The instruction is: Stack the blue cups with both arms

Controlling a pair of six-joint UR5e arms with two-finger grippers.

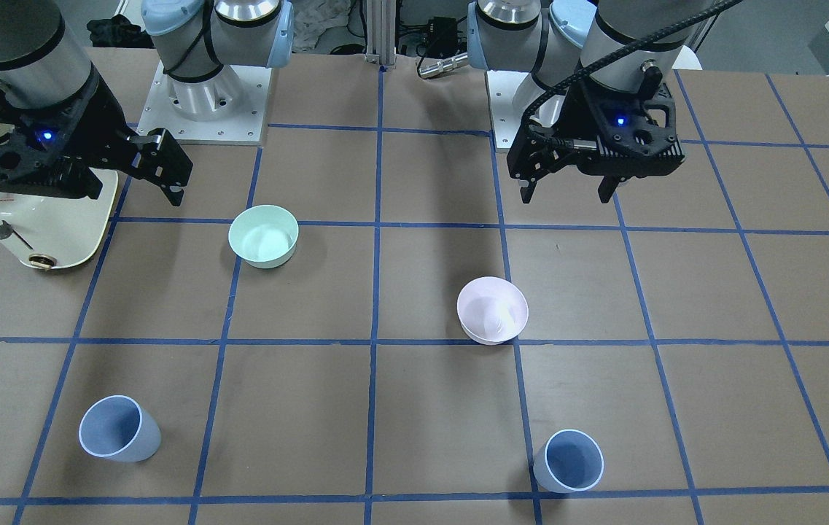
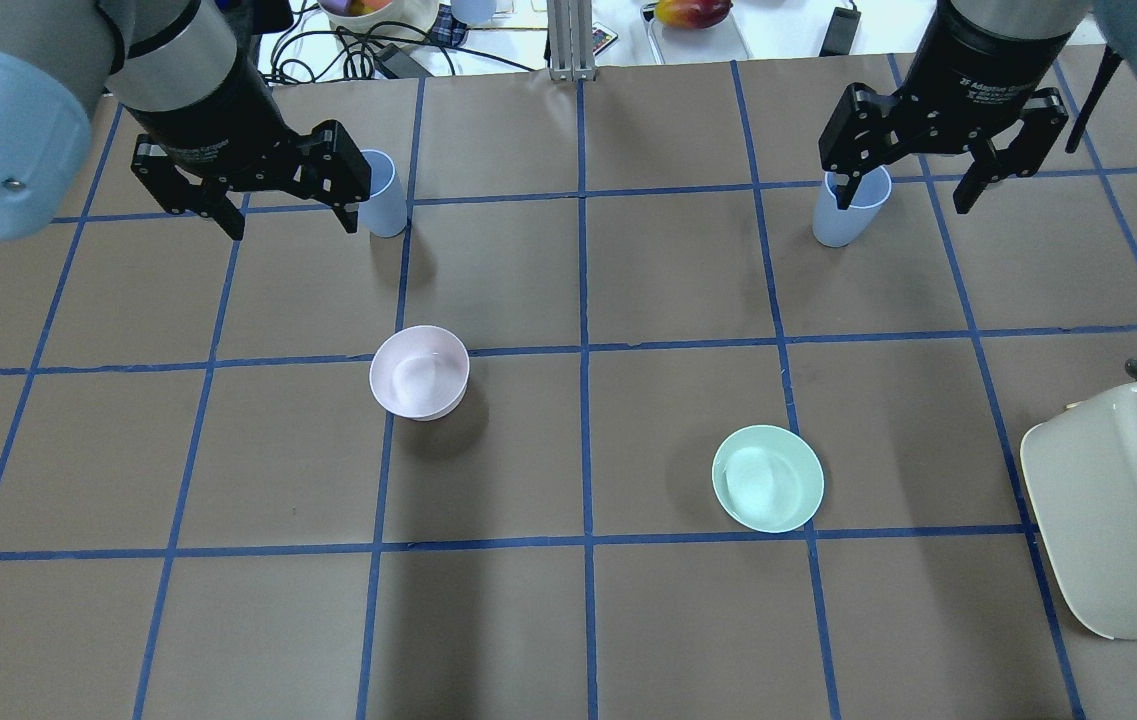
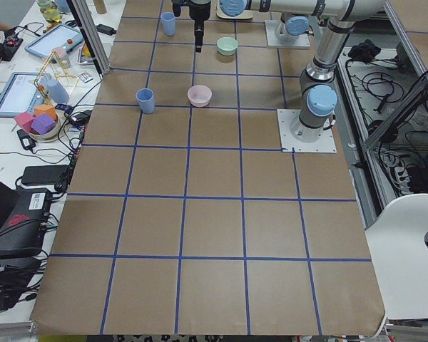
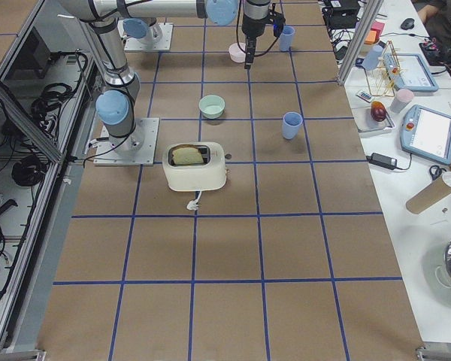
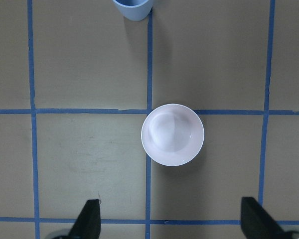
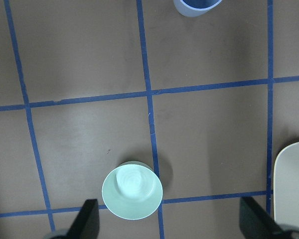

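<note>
Two pale grey-blue cups stand upright at the table's far side. One (image 2: 383, 195) (image 1: 569, 461) is on my left, the other (image 2: 848, 210) (image 1: 119, 429) on my right. My left gripper (image 2: 290, 222) (image 1: 567, 195) is open and empty, high above the table, nearer my base than the pink bowl. The left wrist view shows its fingertips (image 5: 87, 219) wide apart, with the left cup (image 5: 133, 7) at the top edge. My right gripper (image 2: 908, 198) (image 1: 130, 182) is also open, empty and raised. The right cup (image 6: 197, 6) shows at the top edge of the right wrist view.
A pale pink bowl (image 2: 419, 372) (image 5: 172, 134) sits left of centre, between my left gripper and the left cup. A mint green bowl (image 2: 767, 478) (image 6: 132, 190) sits right of centre. A cream toaster (image 2: 1128, 500) (image 1: 42, 219) stands at my near right.
</note>
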